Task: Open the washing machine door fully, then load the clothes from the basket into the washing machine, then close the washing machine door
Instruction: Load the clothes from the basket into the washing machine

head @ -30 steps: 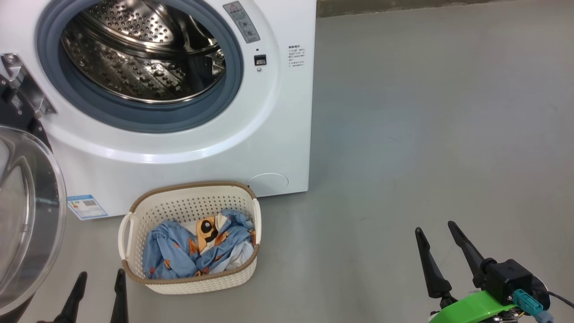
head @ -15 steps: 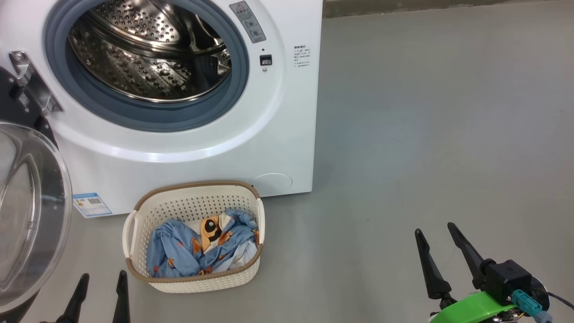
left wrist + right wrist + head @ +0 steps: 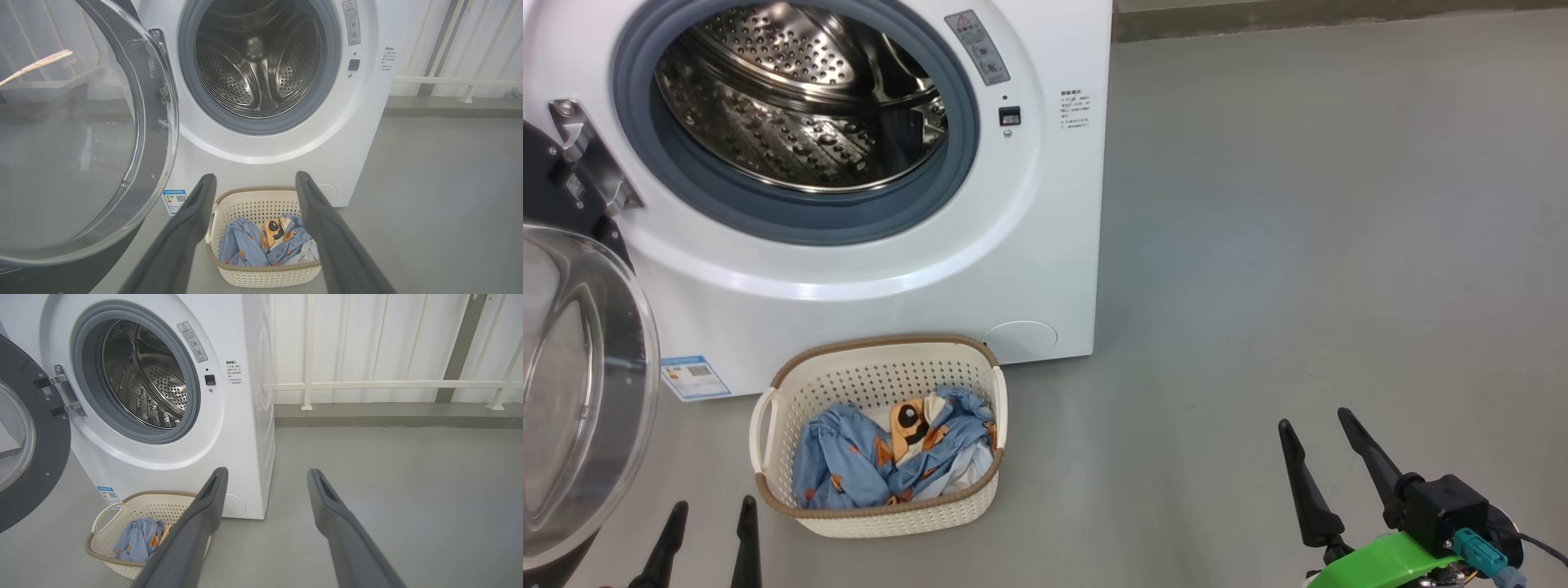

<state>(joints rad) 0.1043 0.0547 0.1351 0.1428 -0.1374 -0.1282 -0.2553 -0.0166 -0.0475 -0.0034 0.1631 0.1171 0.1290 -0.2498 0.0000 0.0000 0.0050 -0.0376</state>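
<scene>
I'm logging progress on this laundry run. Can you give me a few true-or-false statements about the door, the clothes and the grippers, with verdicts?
1. The washing machine door stands swung open. True.
2. The clothes lie inside the drum. False: they are all in the basket, and no fabric shows in the drum.
3. The left gripper grips a garment. False: it is open and holds nothing.
4. The basket stands on the floor in front of the washing machine. True.
</scene>
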